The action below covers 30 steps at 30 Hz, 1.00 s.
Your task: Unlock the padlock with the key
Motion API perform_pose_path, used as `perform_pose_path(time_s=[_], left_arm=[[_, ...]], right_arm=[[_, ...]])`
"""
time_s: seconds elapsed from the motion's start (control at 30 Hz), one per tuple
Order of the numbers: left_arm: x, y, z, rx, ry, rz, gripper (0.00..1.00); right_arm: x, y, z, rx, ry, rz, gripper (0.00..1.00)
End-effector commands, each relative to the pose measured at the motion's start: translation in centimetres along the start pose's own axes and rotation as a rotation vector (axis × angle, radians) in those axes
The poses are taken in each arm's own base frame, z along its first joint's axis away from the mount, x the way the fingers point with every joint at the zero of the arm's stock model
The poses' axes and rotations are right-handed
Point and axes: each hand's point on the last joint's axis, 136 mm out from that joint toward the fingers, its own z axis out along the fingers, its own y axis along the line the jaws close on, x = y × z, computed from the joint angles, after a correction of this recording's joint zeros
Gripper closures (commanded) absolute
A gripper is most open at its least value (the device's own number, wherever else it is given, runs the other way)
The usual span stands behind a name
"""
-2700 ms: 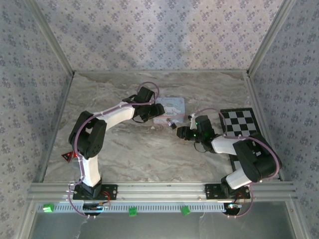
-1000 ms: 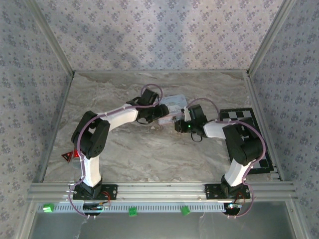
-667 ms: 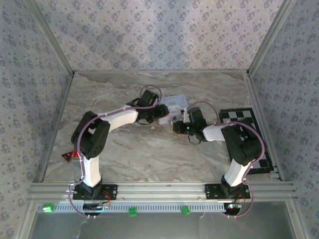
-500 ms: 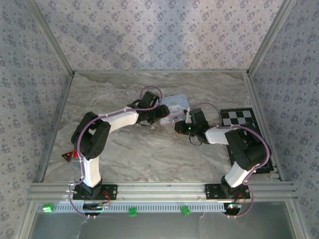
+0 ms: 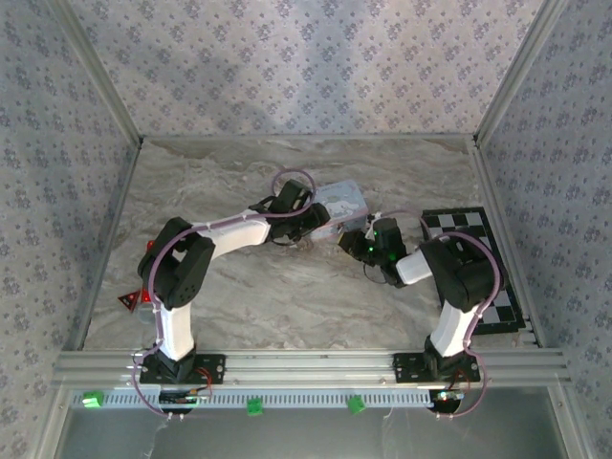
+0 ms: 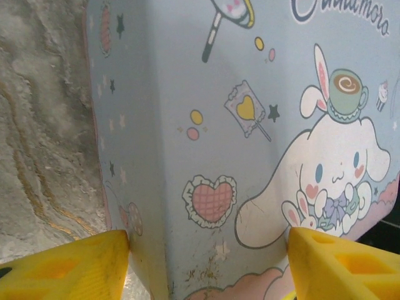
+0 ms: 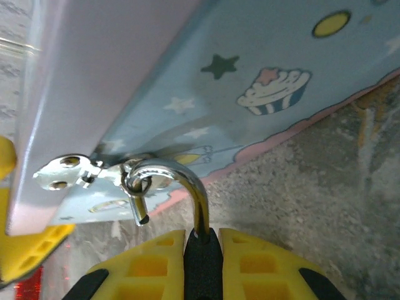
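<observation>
Tin (image 6: 187, 125), one, pale blue, its script cut off at "innamoro", sits pinched between the left gripper's (image 6: 209, 247) two yellow fingers (image 6: 69, 262). One black padlock (image 7: 202, 269) is clamped in the right gripper's (image 7: 201, 240) closed fingers, its shackle (image 7: 187, 181) hooked through the tin's hasp (image 7: 69, 172). One checkerboard (image 5: 459, 234) lies rightmost.

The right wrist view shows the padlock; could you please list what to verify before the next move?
1. Jaws of the right gripper clamped on the small dark padlock: ok.
2. Free end of its thin silver metal shackle out of the body: ok.
3. Shackle clear of the silver metal hasp: not ok, threaded through.
4. Jaws of the left gripper bracing the pale blue cartoon-printed rectangular tin: ok.
5. Where the key is: cannot tell.
</observation>
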Motion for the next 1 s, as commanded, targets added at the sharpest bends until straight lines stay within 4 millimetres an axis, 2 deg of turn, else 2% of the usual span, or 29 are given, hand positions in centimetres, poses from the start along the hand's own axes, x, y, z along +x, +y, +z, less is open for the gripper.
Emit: perform_pose_path(time_s=[0.0, 0.23, 0.43, 0.8, 0.87, 0.97], left_arm=[[1.6, 1.0, 0.2, -0.041, 0.026, -0.007, 0.33], [2.1, 0.9, 0.5, -0.042, 0.028, -0.007, 0.33], [1.9, 1.3, 0.5, -0.043, 0.012, -0.025, 0.34], [1.7, 1.6, 0.7, -0.050, 0.011, -0.024, 0.33], [1.3, 0.9, 0.6, -0.012, 0.023, -0.005, 0.33], [0.7, -1.3, -0.2, 0.071, 0.048, 0.064, 0.31]], right_arm=[[-1.9, 2.0, 0.0, -0.126, -0.085, 0.063, 0.95], [-2.8, 2.0, -0.3, -0.125, -0.139, 0.072, 0.95], [-3.6, 1.2, -0.2, -0.163, -0.188, 0.163, 0.95], [-4.0, 0.1, -0.8, -0.129, -0.204, 0.164, 0.96], [-3.8, -0.4, -1.4, -0.095, -0.198, 0.142, 0.96], [-3.8, -0.1, -2.2, -0.092, -0.191, 0.099, 0.95]])
